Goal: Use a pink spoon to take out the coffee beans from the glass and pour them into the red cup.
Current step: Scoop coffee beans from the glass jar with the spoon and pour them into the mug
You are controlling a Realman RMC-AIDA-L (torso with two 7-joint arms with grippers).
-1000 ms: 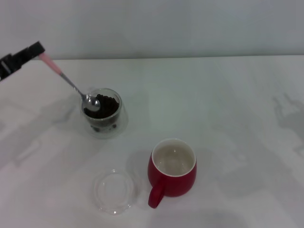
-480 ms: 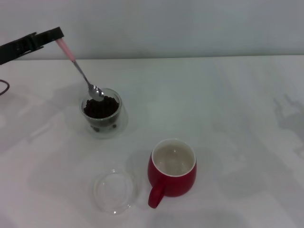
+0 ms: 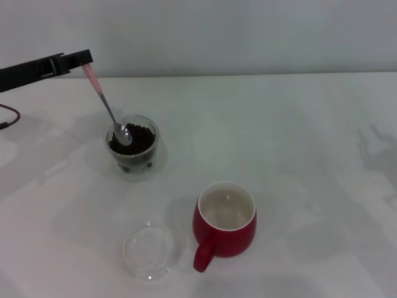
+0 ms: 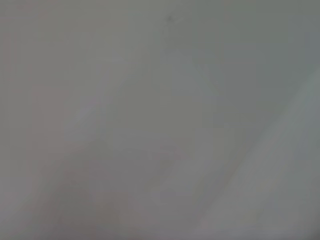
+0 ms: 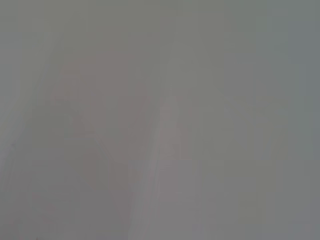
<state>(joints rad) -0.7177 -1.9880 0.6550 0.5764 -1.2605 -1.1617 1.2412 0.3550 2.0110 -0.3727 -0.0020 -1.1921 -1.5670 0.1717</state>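
Note:
In the head view my left gripper (image 3: 85, 61) reaches in from the left edge, shut on the pale-pink handle of the pink spoon (image 3: 104, 102). The spoon slants down to the right, and its metal bowl rests among the coffee beans (image 3: 135, 139) inside the glass (image 3: 134, 149). The red cup (image 3: 224, 225) stands in front of the glass and to its right, its off-white inside bare and its handle toward the front. My right gripper is out of view. Both wrist views show only blank grey surface.
A flat clear round dish (image 3: 149, 249) lies just left of the red cup near the front edge. The white table (image 3: 298, 143) ends at a pale wall behind.
My left gripper has moved right and up. The spoon has swung steeper; its bowl lifted to the glass's back rim, then dipped into the beans again.

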